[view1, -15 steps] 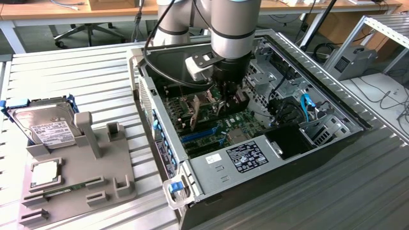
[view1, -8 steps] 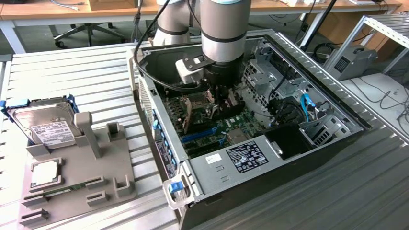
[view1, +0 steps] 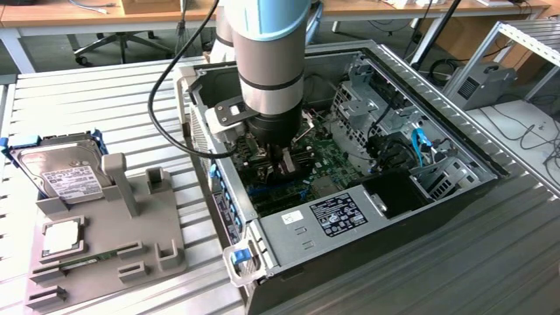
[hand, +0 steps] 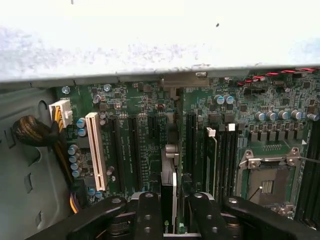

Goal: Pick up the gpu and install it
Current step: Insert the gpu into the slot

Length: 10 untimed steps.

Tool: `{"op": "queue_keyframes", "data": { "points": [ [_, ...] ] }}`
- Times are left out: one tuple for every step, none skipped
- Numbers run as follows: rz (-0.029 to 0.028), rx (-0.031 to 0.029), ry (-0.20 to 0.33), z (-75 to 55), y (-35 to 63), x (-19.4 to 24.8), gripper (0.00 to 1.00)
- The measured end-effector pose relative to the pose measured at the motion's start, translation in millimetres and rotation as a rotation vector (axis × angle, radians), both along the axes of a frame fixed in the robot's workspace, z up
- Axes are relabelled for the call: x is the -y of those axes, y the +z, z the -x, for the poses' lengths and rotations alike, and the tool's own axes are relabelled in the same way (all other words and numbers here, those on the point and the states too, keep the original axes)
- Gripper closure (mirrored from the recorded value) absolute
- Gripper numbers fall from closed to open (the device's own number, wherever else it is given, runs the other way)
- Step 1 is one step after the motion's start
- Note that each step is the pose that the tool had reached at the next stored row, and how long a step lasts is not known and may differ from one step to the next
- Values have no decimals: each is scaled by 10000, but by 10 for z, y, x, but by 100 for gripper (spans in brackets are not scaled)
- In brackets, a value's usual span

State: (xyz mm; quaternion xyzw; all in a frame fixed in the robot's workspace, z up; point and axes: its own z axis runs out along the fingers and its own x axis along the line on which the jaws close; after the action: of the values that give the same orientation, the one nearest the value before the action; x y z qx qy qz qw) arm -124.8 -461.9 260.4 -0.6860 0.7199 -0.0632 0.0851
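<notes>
My gripper (view1: pixel 282 165) reaches down inside the open computer case (view1: pixel 455 141), over the green motherboard (view1: pixel 326 157). It is shut on the gpu (hand: pixel 170 197), which I see edge-on in the wrist view as a thin upright card between the two black fingers (hand: pixel 147 215). The card hangs above the black expansion slots (hand: pixel 134 145), running in line with them, and its far end reaches the case's rear wall (hand: pixel 150 50). In the exterior view the gpu (view1: pixel 289 172) shows as a dark piece just below the wrist.
A grey fixture (view1: pixel 131 216) at the exterior view's left holds a silver hard drive (view1: pixel 60 172), a small square chip (view1: pixel 63 236) and a memory stick (view1: pixel 83 260). Inside the case are a white slot (hand: pixel 95 150), a processor socket (hand: pixel 267 182), the labelled power supply (view1: pixel 332 213) and drive cages (view1: pixel 368 98).
</notes>
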Motion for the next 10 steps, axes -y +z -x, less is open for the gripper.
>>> {"op": "queue_keyframes", "data": {
  "points": [
    [5, -4, 1, 12, -42, 1, 74],
    [-10, 11, 175, 11, -36, -2, 74],
    [-11, 46, 182, 15, 48, -4, 74],
    [-75, 37, 358, 10, 49, -42, 74],
    [-76, 37, 360, 10, 49, -42, 74],
    [-76, 37, 360, 10, 48, -42, 74],
    [-76, 37, 359, 10, 48, -42, 74],
    [-76, 37, 360, 10, 48, -42, 74],
    [-76, 38, 360, 10, 48, -42, 74],
    [-76, 37, 359, 10, 48, -42, 74]
  ]
}}
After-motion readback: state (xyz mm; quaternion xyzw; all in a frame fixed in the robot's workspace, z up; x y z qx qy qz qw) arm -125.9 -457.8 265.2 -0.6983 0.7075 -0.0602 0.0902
